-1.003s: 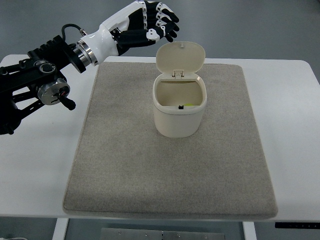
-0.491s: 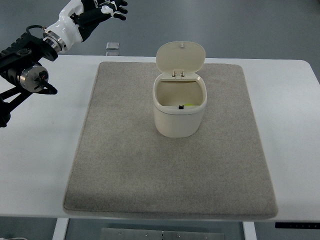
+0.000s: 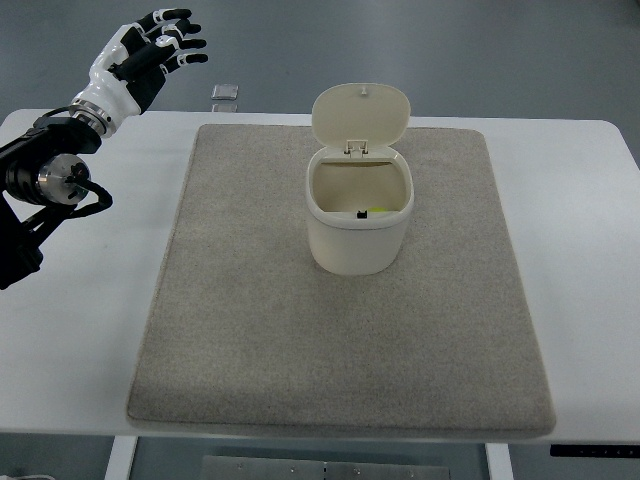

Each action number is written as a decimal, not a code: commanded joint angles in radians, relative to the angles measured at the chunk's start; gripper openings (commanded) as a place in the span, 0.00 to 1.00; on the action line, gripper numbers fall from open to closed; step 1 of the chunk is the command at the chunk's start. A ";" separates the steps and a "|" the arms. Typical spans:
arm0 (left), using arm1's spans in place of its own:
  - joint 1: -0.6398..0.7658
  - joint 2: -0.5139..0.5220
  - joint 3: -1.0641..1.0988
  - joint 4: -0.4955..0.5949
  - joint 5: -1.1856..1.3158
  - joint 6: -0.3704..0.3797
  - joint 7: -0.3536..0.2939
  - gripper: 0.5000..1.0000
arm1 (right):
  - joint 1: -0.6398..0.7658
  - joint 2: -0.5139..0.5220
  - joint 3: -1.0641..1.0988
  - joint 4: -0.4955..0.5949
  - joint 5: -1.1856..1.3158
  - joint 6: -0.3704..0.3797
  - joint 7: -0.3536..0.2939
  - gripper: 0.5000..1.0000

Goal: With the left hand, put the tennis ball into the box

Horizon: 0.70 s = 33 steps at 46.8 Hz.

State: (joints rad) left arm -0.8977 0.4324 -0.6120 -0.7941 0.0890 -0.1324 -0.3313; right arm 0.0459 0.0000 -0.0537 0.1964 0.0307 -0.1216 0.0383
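Note:
A cream box [image 3: 358,220] stands in the middle of the grey mat [image 3: 340,340], its hinged lid [image 3: 361,113] standing open behind it. A sliver of yellow-green tennis ball [image 3: 378,211] shows inside, low against the front wall. My left hand [image 3: 152,48] is white and black, raised at the far left beyond the table's back edge, well away from the box. Its fingers are spread and hold nothing. The left arm [image 3: 50,180] runs in from the left edge. The right arm does not show.
The mat lies on a white table [image 3: 590,260]. A small square object [image 3: 226,92] lies on the floor beyond the table's back edge, right of my left hand.
My left hand has drawn back from beside the box lid to the far left. The box and ball have not moved.

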 commanded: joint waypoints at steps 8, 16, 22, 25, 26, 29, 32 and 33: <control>0.043 -0.050 -0.098 0.078 -0.024 -0.018 0.002 0.00 | 0.000 0.000 0.000 0.000 0.000 -0.001 0.000 0.80; 0.066 -0.069 -0.100 0.124 -0.084 -0.018 0.002 0.01 | 0.000 0.000 0.000 0.000 0.000 0.000 0.000 0.80; 0.075 -0.093 -0.101 0.164 -0.113 -0.004 0.002 0.36 | 0.000 0.000 0.000 0.000 0.000 -0.001 0.000 0.80; 0.085 -0.110 -0.101 0.170 -0.130 0.005 0.002 0.59 | 0.000 0.000 0.000 0.000 0.000 -0.001 0.000 0.80; 0.085 -0.113 -0.101 0.170 -0.135 0.008 0.002 0.66 | 0.000 0.000 0.000 0.000 0.000 0.000 0.000 0.80; 0.086 -0.119 -0.101 0.170 -0.143 0.014 0.002 0.78 | 0.000 0.000 0.000 0.000 0.000 0.000 0.000 0.80; 0.086 -0.127 -0.101 0.170 -0.144 0.014 0.002 0.90 | 0.000 0.000 0.000 0.000 0.000 0.000 0.000 0.80; 0.085 -0.130 -0.101 0.170 -0.144 0.014 0.002 0.91 | 0.000 0.000 0.000 0.000 0.000 0.000 0.000 0.80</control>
State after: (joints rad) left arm -0.8116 0.3110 -0.7135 -0.6243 -0.0547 -0.1185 -0.3297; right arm 0.0460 0.0000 -0.0537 0.1964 0.0307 -0.1213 0.0384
